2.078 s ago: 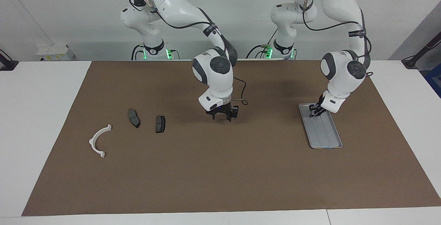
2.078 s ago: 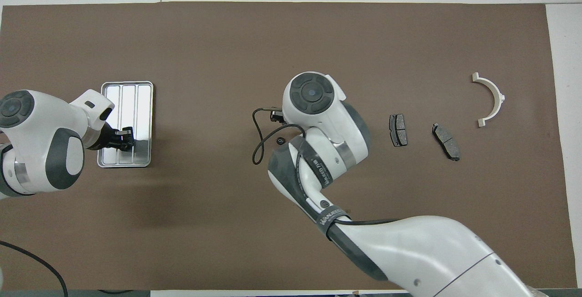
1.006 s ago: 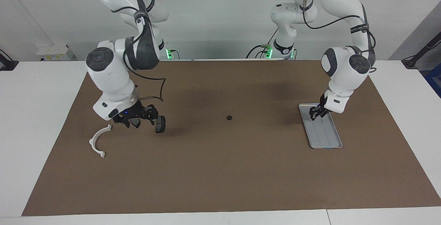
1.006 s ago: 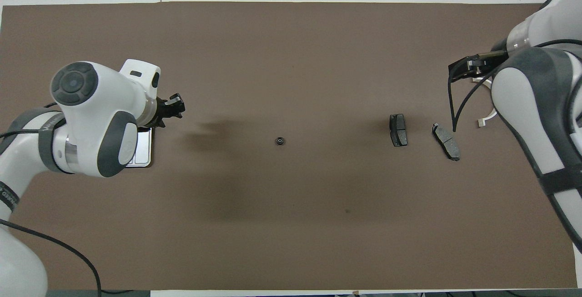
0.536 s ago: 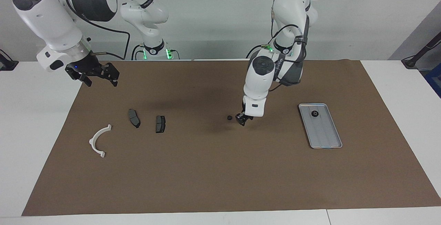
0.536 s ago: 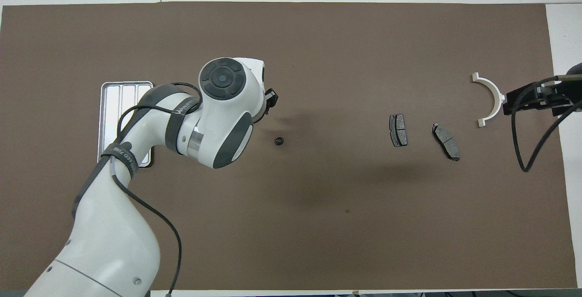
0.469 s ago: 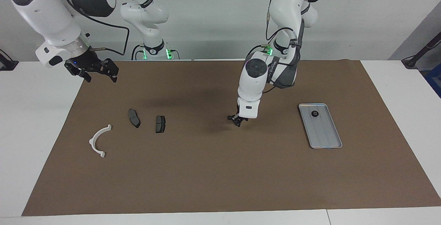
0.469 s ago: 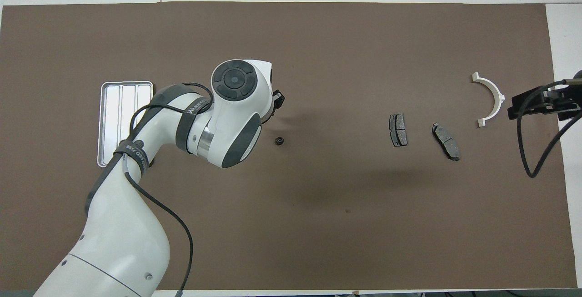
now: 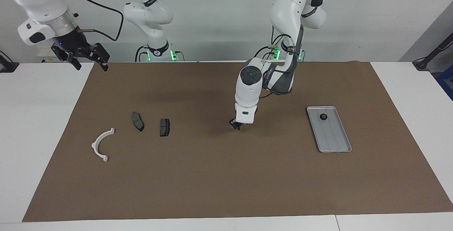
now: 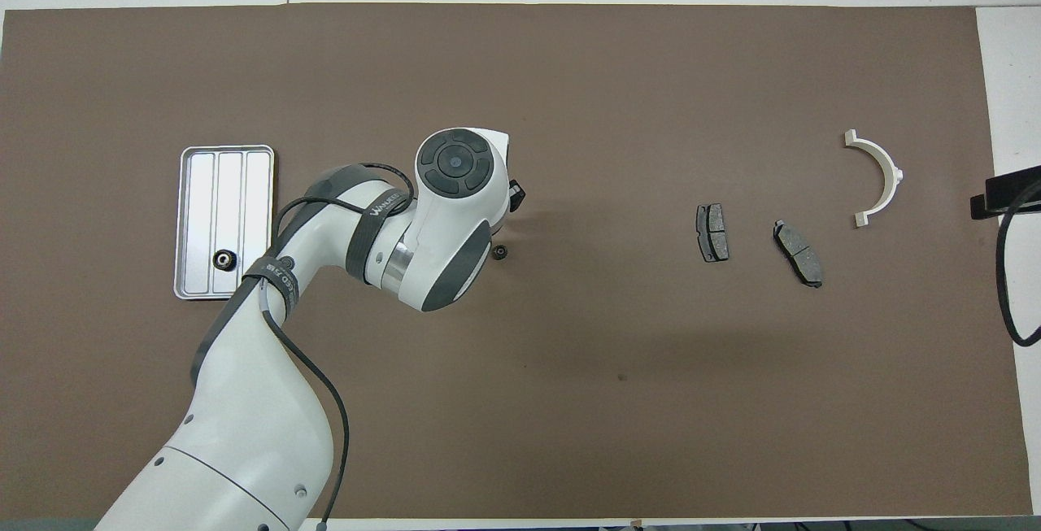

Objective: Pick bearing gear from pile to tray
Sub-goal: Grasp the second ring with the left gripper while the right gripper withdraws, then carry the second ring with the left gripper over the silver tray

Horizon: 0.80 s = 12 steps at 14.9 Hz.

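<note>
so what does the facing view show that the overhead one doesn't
Only the facing view: the right gripper seen whole, open, raised over the mat's corner at the right arm's end, waiting; and the left gripper tips low at the mat, which the wrist covers from overhead.

Only the overhead view: the loose gear lying plainly on the mat beside the left wrist; in the facing view it cannot be told apart from the left gripper.

Both: the tray with one gear in it, two brake pads, and the white bracket.

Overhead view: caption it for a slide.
Left gripper at a loose gear; another gear in the tray; right gripper waits aside.
</note>
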Tool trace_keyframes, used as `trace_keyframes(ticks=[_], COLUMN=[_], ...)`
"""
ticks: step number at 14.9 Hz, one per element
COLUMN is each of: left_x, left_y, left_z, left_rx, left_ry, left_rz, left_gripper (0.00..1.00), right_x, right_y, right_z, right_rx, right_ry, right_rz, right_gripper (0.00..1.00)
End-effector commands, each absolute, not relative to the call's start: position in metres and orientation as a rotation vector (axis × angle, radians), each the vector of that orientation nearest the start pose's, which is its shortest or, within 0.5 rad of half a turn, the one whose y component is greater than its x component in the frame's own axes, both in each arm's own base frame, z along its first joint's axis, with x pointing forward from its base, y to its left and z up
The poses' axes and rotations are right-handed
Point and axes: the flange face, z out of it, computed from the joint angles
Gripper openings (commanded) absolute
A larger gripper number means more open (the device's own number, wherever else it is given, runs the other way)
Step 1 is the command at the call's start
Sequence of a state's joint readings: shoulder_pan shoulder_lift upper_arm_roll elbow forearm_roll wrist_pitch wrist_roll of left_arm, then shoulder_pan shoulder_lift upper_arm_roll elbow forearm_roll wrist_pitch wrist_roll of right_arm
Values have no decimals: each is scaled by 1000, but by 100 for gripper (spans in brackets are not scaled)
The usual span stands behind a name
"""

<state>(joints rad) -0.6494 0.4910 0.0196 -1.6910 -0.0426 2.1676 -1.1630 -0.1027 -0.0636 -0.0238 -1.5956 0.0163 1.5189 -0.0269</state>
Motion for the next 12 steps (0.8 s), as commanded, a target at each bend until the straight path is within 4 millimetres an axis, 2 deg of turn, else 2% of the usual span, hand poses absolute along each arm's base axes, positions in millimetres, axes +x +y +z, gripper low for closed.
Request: trace_keyframes(ticks=[1,3,4,6,8,9,12], left_x=[520,512,511,510,509,508,499], left_y=[-400,-405,-407,-408,-408,-407,-407], left_z=[310,304,304,306,304,302,295], left_rx=[-3004,-3007,-3010,-3011,-3009,-3012,-3016], left_ry=[-893,-894,-896,-907,-911,-914,-908], left_rz=[19,14,10,10,8,4,1], left_gripper=[54,54,54,54,54,54,50], right_x=[515,514,510,502,488,485,484], right_y=[-59,-57,-56,-54,-46,-36,-38], right_z=[659,654,641,634,623,624,630], right_rx=[-3123,-3122,-3120,-3119,-3112,-3118,-3122], right_ry=[121,107,105,102,90,61,68], right_rz=[-45,-50,0,28,143,168,150], right_gripper=[100,100,100,100,100,100,100])
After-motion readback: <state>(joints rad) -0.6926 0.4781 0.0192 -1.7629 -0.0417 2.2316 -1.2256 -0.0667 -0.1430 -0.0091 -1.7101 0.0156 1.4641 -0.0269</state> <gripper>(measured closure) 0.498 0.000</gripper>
